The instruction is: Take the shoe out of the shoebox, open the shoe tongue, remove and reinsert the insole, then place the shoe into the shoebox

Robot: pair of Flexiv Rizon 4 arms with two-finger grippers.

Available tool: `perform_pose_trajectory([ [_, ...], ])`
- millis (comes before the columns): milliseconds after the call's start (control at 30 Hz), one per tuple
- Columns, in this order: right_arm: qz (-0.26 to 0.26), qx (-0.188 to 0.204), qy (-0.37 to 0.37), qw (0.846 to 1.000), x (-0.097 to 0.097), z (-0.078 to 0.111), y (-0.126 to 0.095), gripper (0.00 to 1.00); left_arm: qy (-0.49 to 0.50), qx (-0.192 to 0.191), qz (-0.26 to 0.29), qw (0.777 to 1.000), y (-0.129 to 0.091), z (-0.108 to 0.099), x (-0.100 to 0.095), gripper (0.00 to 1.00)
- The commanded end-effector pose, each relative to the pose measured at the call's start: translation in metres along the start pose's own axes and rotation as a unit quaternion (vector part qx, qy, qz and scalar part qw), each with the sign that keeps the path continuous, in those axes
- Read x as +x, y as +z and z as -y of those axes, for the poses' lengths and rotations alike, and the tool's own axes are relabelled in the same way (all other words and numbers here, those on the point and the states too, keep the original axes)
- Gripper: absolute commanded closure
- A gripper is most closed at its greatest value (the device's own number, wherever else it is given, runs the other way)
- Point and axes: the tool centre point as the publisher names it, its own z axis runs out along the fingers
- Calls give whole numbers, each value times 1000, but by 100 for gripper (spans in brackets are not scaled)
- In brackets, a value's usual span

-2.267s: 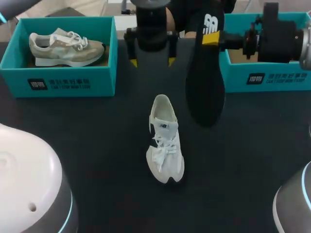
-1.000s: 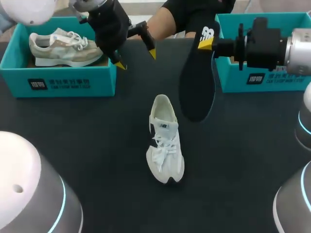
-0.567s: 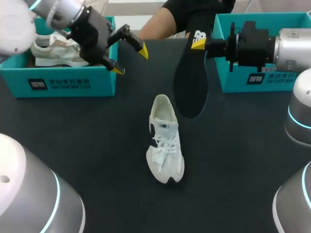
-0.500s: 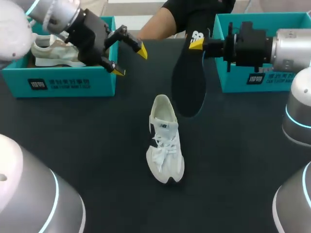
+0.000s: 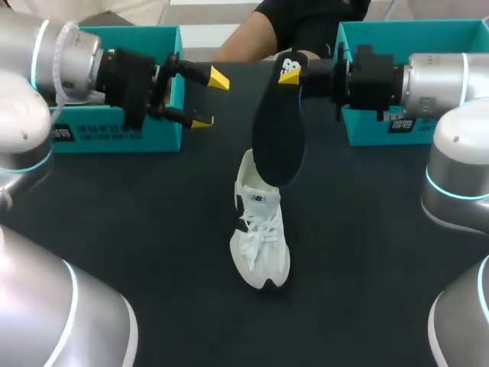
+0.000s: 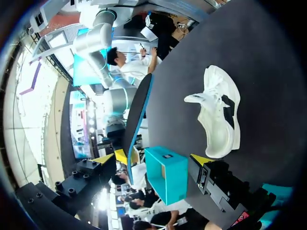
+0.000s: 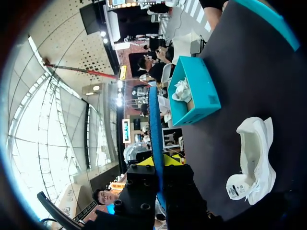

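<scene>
Because the left arm (image 5: 69, 65) lies across the left shoebox (image 5: 114, 131) in the head view, only that box's front wall and a corner show there. The beige shoe (image 7: 182, 90) inside it appears only in the right wrist view, small and partly behind the box wall. The right arm (image 5: 439, 76) likewise covers much of the right shoebox (image 5: 374, 134), whose inside cannot be made out. The black insole (image 5: 276, 130) hangs over the heel end of the white shoe (image 5: 260, 229) and hides its opening from above, so whether the two touch cannot be told. Both wrist views show the insole only edge-on.

The left arm reaches in level from the left. The left gripper (image 5: 210, 99) is spread wide with nothing between its fingers, pointing toward the insole but apart from it. The right arm comes in level from the right, and the right gripper (image 5: 292, 73) pinches the insole's upper end, the rest hanging down. The white shoe rests on the dark table (image 5: 153, 229) near the middle, outside both boxes, toe toward the robot.
</scene>
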Motion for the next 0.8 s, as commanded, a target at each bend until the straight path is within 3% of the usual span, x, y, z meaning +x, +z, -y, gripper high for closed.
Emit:
perform_pose_trajectory([
  [33,0,-2,0,1000,0,0,4,100,1,-2,66,998,2,1,4,0],
  [267,0,-2,0,1000,0,0,4,100,1,-2,66,998,2,1,4,0],
  [400,-6,2,42,999,-8,-3,19,100,18,-8,76,997,12,8,7,0],
  [800,-8,25,68,997,-10,-14,48,100,14,-36,132,990,25,21,6,0],
])
